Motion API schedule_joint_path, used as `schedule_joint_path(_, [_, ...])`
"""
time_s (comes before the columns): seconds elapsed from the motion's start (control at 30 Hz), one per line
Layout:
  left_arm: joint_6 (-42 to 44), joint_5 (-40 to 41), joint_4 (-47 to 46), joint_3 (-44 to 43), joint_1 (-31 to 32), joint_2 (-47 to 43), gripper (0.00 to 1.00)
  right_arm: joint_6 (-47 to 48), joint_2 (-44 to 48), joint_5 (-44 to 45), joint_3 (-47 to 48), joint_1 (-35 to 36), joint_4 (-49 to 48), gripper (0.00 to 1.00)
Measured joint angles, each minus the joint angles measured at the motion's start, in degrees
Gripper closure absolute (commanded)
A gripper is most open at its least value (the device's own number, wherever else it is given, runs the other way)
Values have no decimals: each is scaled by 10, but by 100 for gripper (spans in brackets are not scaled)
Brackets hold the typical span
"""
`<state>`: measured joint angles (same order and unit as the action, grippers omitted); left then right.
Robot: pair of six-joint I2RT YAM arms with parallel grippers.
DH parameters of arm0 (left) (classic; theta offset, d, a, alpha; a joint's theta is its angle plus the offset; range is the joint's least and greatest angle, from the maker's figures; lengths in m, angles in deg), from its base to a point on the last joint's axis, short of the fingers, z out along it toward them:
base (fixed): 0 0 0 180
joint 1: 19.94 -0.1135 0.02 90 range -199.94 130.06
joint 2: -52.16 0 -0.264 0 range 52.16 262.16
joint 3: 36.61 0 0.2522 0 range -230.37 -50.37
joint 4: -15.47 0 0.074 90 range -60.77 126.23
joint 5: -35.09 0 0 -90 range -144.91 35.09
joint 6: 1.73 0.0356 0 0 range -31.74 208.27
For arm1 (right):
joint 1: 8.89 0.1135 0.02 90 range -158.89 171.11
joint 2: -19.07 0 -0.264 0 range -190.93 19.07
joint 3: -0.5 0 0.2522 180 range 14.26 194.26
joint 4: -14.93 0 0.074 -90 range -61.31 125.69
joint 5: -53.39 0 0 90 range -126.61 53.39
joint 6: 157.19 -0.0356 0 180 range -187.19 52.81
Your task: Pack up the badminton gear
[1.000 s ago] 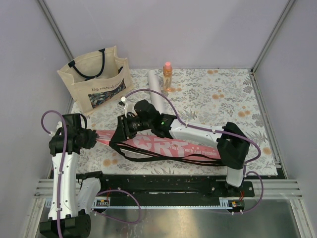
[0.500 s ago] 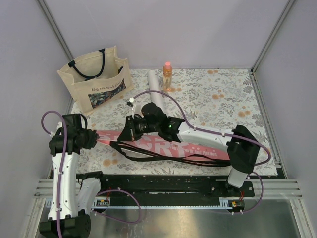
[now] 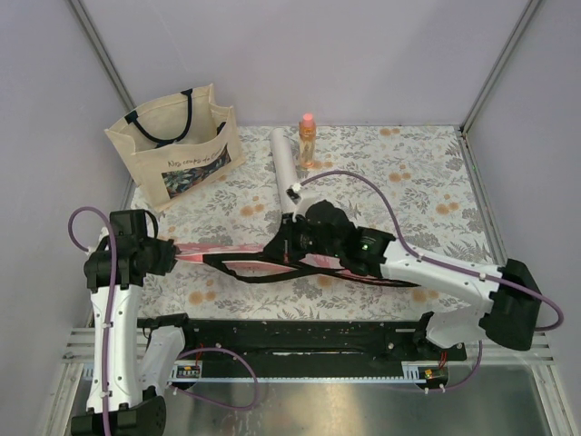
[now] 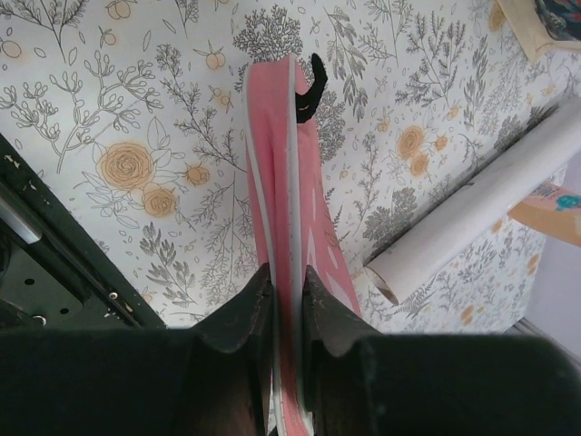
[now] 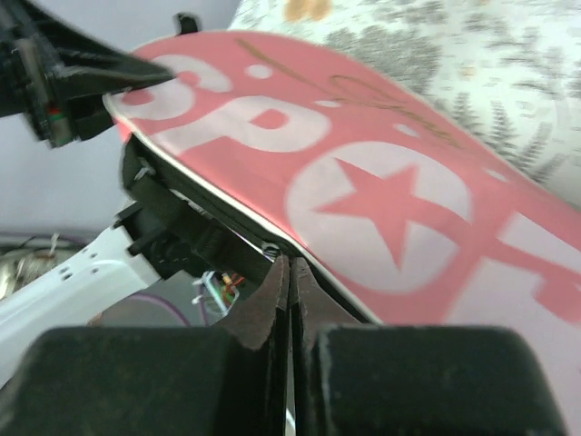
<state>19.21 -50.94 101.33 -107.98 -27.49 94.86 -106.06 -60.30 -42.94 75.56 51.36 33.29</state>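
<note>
The pink cover (image 3: 222,248) lettered "SPORT" lies across the floral cloth, raised on its edge between my two grippers. My left gripper (image 3: 171,254) is shut on its narrow left end; in the left wrist view the cover (image 4: 277,182) runs straight out from between the jaws of that gripper (image 4: 286,272). My right gripper (image 3: 283,243) is at the cover's middle. In the right wrist view this gripper (image 5: 289,262) has its jaws pressed together at the dark zipper edge of the cover (image 5: 363,182), with a small metal piece at their tips. The white tube (image 3: 284,168) lies behind, untouched.
A beige tote bag (image 3: 172,150) stands at the back left. An orange bottle (image 3: 308,141) stands next to the tube's far end. The cover's black strap (image 3: 245,272) loops toward the near edge, where a black rail (image 4: 54,272) runs. The tube (image 4: 481,213) lies behind the cover.
My right gripper has shut and slid right along the cover's edge, from near its left end to its middle. The cover has risen onto its edge. My left gripper keeps its hold.
</note>
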Motion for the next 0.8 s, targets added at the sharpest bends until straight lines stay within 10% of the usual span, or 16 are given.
schedule_joint_path(0.8, [-25, 35, 50, -47, 0, -7, 100, 48, 204, 298, -120, -188, 229, 100])
